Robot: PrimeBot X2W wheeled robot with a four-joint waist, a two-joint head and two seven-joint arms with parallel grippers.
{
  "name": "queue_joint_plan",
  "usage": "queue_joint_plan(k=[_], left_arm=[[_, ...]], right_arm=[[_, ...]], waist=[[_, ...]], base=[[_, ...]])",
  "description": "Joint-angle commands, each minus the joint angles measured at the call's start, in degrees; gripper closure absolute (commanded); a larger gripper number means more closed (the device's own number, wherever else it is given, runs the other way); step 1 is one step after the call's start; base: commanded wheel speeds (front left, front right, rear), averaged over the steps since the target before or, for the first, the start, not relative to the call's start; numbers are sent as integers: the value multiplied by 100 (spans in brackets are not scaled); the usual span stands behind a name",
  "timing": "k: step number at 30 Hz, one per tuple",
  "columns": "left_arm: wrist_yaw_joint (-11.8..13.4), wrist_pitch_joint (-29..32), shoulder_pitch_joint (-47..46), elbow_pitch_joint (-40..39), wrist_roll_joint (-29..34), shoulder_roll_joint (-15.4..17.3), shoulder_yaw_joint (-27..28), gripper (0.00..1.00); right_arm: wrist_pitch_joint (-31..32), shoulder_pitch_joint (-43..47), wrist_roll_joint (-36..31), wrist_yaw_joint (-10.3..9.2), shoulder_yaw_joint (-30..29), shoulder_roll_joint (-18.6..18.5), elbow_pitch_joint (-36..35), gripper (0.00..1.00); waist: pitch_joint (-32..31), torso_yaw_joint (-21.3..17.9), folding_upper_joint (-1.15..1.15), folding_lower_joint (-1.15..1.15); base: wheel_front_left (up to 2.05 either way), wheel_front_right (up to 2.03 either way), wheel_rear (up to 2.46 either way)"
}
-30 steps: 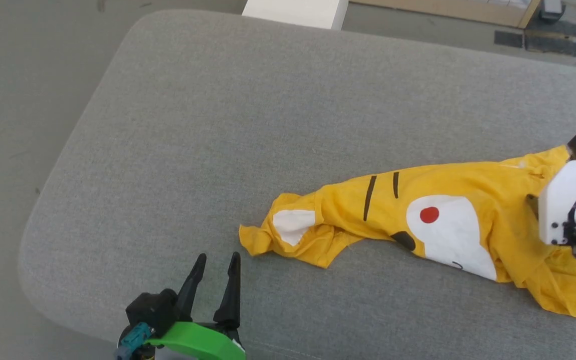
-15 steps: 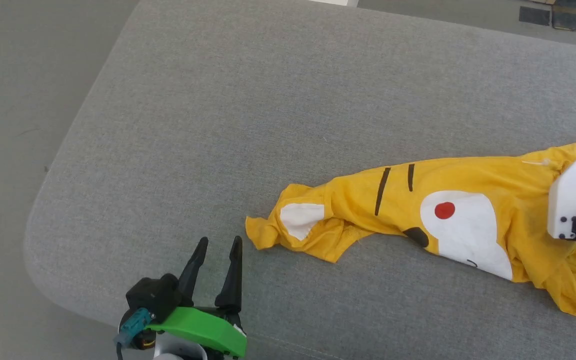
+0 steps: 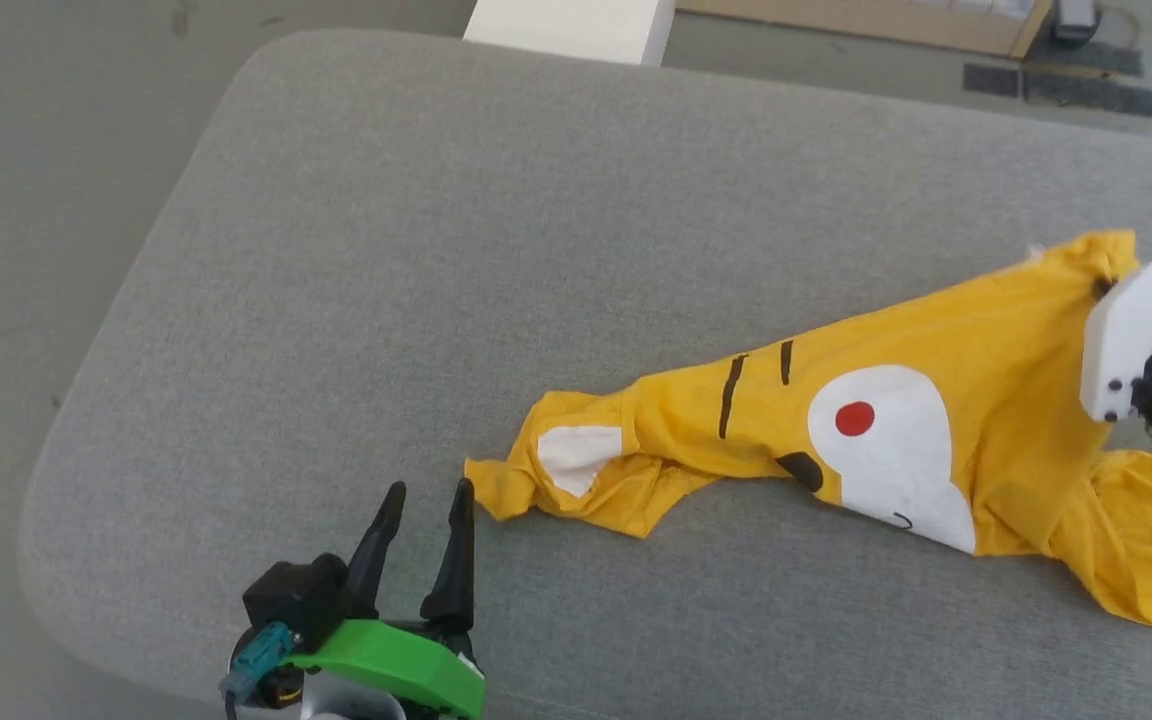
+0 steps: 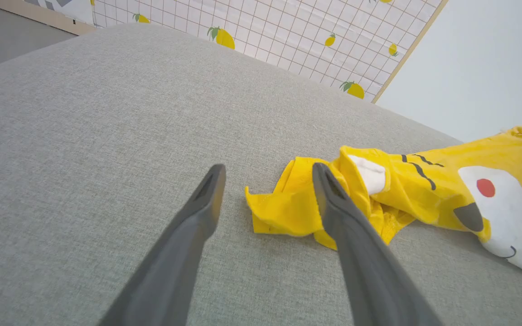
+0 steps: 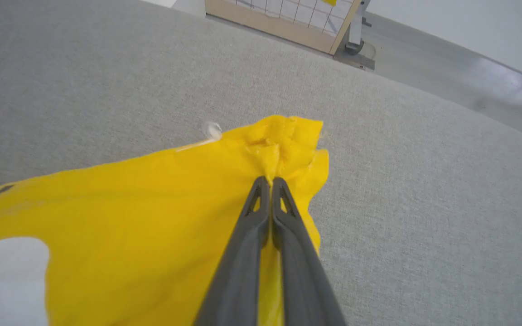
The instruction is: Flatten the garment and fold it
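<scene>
Fingers point(image 5: 248, 235) of your right gripper point(image 5: 270, 182) were pinched together on a bunched corner of the yellow T-shirt point(image 3: 996, 340), which lay crumpled, print up, on the right of the grey cushion point(image 3: 536, 200). Your left gripper point(image 3: 427, 488) hovered, fingers apart, just beside the opposite end. Flattening looked barely begun; next, that end likely needed grasping so both arms could pull the shirt taut.

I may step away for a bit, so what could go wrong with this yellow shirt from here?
1. The right gripper has its jaws shut on just a small bunched corner of the garment; a pull could slip it free.
2. The other end lies crumpled beside the open left gripper; closing there might pinch several layers and lock in the folds.
</scene>
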Motion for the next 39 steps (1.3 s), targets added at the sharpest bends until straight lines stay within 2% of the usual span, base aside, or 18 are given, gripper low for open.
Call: queue_joint_plan(k=[1, 4, 8, 10, 14, 17, 21, 24, 25, 26, 29, 35, 39], left_arm=[[24, -22, 74, 3, -8, -12, 30, 0], [22, -22, 135, -1, 11, -12, 69, 0], [17, -22, 225, -23, 38, -12, 136, 0], [18, -22, 281, -47, 44, -12, 162, 0], [9, -22, 349, -78, 60, -12, 170, 0], [-1, -22, 351, -86, 69, -12, 162, 0], [-2, -22, 364, -91, 57, -12, 186, 0], [-3, -22, 395, -71, 53, -12, 195, 0], [-3, -22, 401, -61, 54, -12, 194, 0], [-4, -22, 404, -47, 48, -12, 188, 0], [-5, -22, 411, -11, 38, -12, 174, 0], [2, -22, 452, 43, 24, -12, 123, 0], [10, -22, 473, 22, 18, -12, 134, 0]], right_arm=[[-134, -141, 99, -9, 65, -43, -151, 100], [-436, -214, 204, -9, 373, -123, -598, 100], [-877, -16, 231, -9, 983, -284, -1545, 100], [-869, 328, 427, -9, 1171, -191, -2019, 100], [-459, 1462, 814, -9, 1525, -128, -2903, 100], [15, 2599, 1065, -9, 1518, -135, -3344, 100], [459, 3989, 1232, -9, 1159, -5, -3617, 100], [494, 4538, 1050, -9, 880, 63, -3647, 100], [498, 4650, 957, -9, 800, 92, -3620, 53], [419, 4685, 852, -9, 770, 95, -3639, 0], [235, 4641, 740, -9, 676, 245, -3640, 0], [317, 4318, 1176, -9, 556, 666, -4054, 0], [500, 3897, 1285, -9, 334, 658, -4393, 0]], waist=[[-151, -122, 0, 0], [-236, -179, 0, 0], [-322, -244, 0, 0], [-348, -267, 0, 0], [-323, -254, 0, 0], [-266, -191, 0, 0], [-216, -142, 0, 0], [-214, -162, 0, 0], [-223, -172, 0, 0], [-240, -184, 0, 0], [-311, -226, 0, 0], [-502, -263, 0, 0], [-511, -270, 0, 0]], base=[[0, 0, 0], [0, 0, 0], [0, 0, 0], [0, 0, 0], [0, 0, 0], [0, 0, 0], [0, 0, 0], [0, 0, 0], [0, 0, 0], [0, 0, 0], [0, 0, 0], [0, 0, 0], [0, 0, 0]])
